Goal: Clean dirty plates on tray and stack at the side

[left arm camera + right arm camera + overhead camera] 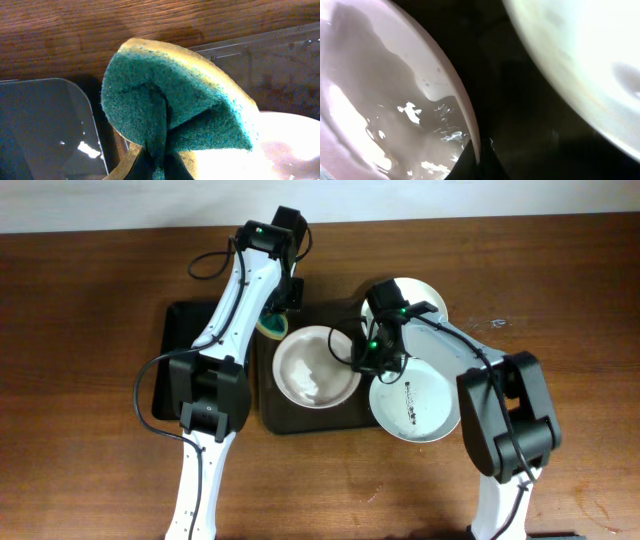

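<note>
A dirty white plate [315,368] with brownish wet residue lies on the dark tray [300,423]. My right gripper [362,358] is shut on its right rim; the wrist view shows the rim [465,115] pinched between my fingers [479,159]. My left gripper [275,315] is shut on a green and yellow sponge [272,328], folded in the jaws [160,167], just above the plate's upper-left edge. The sponge [175,100] fills the left wrist view, with the plate rim [280,145] at the lower right.
Two clean white plates lie to the right, one at the front [415,400] and one behind it [412,298]. A second dark tray [175,345] lies left of the first. Brown wooden table [80,380] all around.
</note>
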You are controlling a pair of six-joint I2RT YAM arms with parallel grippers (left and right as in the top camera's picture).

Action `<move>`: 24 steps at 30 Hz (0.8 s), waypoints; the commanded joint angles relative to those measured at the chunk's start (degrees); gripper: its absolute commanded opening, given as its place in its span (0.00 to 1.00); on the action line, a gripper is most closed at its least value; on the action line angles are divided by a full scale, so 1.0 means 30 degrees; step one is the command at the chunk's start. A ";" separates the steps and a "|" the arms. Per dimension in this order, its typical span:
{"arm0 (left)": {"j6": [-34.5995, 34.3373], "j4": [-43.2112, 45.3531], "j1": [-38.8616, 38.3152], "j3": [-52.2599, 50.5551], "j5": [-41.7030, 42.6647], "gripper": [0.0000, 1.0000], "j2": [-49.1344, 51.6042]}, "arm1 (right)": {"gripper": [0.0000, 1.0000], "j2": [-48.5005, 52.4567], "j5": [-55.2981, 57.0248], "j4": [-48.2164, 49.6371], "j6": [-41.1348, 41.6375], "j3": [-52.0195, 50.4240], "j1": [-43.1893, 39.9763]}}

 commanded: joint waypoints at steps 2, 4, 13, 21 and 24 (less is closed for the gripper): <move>0.0328 0.0102 0.0933 0.0590 0.1778 0.00 -0.0044 | 0.04 -0.3774 0.4925 -0.1887 -0.0342 -0.0182 0.0124; 0.0328 0.0168 0.1362 0.0590 0.2637 0.00 -0.0044 | 0.04 -0.4991 0.6331 -0.2324 -0.0335 -0.0182 0.0364; 0.0321 0.0313 0.1537 0.0583 0.2958 0.00 -0.0044 | 0.04 -0.7315 1.7456 -0.2776 0.0918 -0.0160 0.4656; 0.0321 0.0321 0.1537 0.0583 0.2951 0.00 -0.0044 | 0.04 -0.7315 2.8385 -0.2790 0.1246 -0.0160 0.9384; 0.0321 0.0321 0.1537 0.0583 0.2958 0.00 -0.0044 | 0.04 -0.7315 3.1132 -0.2783 0.1239 -0.0160 1.0462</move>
